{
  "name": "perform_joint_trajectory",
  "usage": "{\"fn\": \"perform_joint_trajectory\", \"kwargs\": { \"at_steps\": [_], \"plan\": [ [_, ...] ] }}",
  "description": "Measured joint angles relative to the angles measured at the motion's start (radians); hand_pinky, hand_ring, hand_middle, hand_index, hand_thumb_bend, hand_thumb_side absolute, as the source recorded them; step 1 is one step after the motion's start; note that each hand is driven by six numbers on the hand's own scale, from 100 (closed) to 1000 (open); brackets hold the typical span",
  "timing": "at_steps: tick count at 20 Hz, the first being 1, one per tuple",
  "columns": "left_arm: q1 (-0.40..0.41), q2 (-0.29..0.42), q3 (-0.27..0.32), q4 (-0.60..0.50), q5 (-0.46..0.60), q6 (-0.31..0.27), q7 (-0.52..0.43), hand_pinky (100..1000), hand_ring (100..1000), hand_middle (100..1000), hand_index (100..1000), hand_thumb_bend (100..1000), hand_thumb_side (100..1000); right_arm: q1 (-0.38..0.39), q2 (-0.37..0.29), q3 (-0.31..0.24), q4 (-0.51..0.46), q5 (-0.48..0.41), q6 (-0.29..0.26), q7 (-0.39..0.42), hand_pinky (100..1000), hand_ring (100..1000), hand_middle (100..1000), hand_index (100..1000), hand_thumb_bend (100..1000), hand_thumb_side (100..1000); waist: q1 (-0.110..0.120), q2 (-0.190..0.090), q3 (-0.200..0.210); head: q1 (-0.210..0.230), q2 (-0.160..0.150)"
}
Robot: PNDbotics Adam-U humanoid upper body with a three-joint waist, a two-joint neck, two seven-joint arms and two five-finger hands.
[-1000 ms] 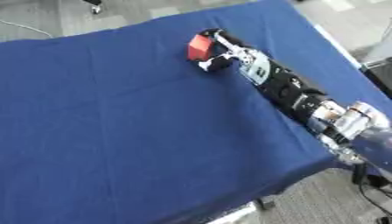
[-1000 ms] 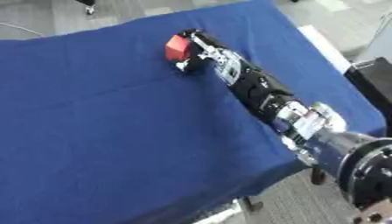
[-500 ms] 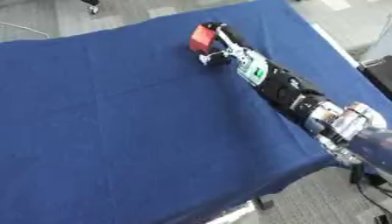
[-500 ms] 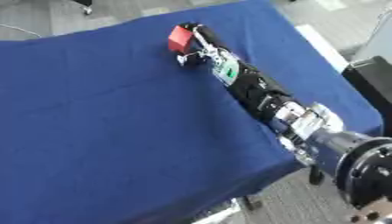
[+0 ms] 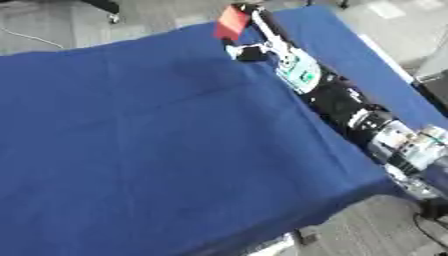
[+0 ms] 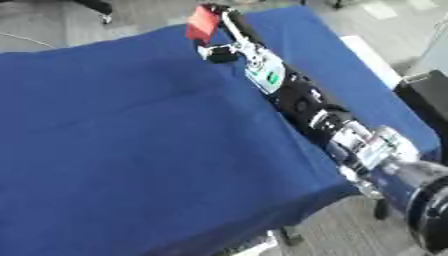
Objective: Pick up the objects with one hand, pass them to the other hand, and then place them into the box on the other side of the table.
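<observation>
Currently the step in hand reads as the first one, the pickup: the right hand (image 6: 229, 42) is stretched out on a long reach from the lower right to the far edge of the bench (image 5: 157, 150), which is covered in a blue cloth, and it carries a small red object (image 6: 203, 22) at its tip. The object looks like a flat-sided red block, held at the far top of both views, near the bench's far edge; it is clear of the cloth. Hand state: the fingers run along the right side of the block and the thumb sits below it, so the hand appears clamped on the block rather than spread, though the contact itself is blurred. The left hand shows in neither view, and a black box-like case is visible at the right edge, beside the bench. Judgement on the next move: the right arm needs to bring the block in toward the middle of the bench, where the left hand can come up to meet it, take hold, and only then should the right hand let go. Risk noted: at full reach, a slip would drop the block onto the cloth.
</observation>
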Motion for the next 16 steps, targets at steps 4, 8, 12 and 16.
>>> {"fn": "perform_joint_trajectory", "kwargs": {
  "at_steps": [4, 8, 12, 16],
  "plan": [
    [0.021, 0.007, -0.016, 0.056, -0.018, 0.029, 0.002, 951, 626, 618, 765, 181, 1000, 0.014, -0.005, 0.017, -0.275, -0.084, 0.039, 0.035, 779, 848, 599, 500, 100, 132, -0.009, -0.026, -0.039, 0.129, 0.000],
    [0.033, 0.004, -0.045, 0.124, -0.014, 0.042, -0.006, 949, 627, 620, 766, 176, 1000, 0.023, 0.001, 0.030, -0.534, -0.136, 0.092, 0.089, 782, 838, 597, 505, 100, 156, -0.010, -0.042, -0.072, 0.261, 0.000],
    [0.033, -0.019, -0.092, 0.187, 0.003, 0.051, -0.035, 945, 630, 624, 769, 178, 1000, 0.021, 0.052, 0.056, -0.662, -0.157, 0.113, 0.174, 783, 843, 599, 505, 100, 156, -0.007, -0.051, -0.091, 0.343, 0.000],
    [0.016, -0.042, -0.148, 0.235, 0.029, 0.057, -0.082, 946, 631, 625, 771, 175, 1000, 0.018, 0.117, 0.091, -0.684, -0.157, 0.111, 0.246, 784, 858, 606, 502, 100, 153, -0.003, -0.051, -0.099, 0.381, 0.000]
  ]
}}
